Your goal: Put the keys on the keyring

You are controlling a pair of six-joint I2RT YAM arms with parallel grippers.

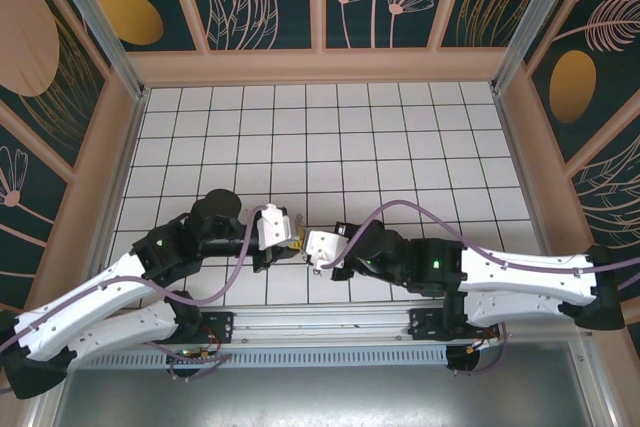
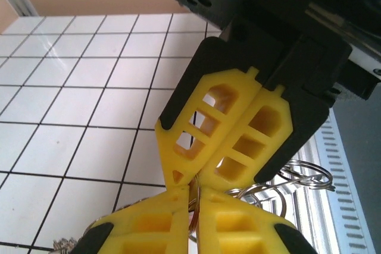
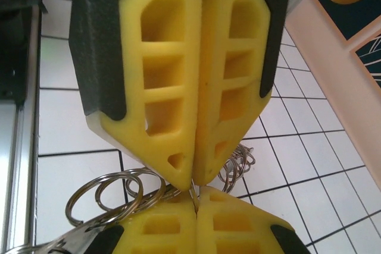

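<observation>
My two grippers meet tip to tip well above the white tiled floor (image 1: pixel 400 147). In the left wrist view my left gripper (image 2: pixel 193 196) is almost shut on the thin wire of the keyring (image 2: pixel 193 206), which runs up between its yellow pads. My right gripper (image 2: pixel 196 179) comes in from the right, shut on the same loop. In the right wrist view the right gripper (image 3: pixel 195 199) pinches that wire against the left gripper (image 3: pixel 193 178). Silver split rings (image 3: pixel 110 193) hang off the loop on both sides. From above, the left gripper (image 1: pixel 293 243) and right gripper (image 1: pixel 311 250) touch. The red-headed key is hidden.
The metal rail (image 1: pixel 330 322) of the arm mount runs in front of the grippers at the near edge. Peach walls (image 1: pixel 320 65) with dark patterned panels close in the tiled floor on three sides. More silver rings (image 2: pixel 303 173) dangle by the rail.
</observation>
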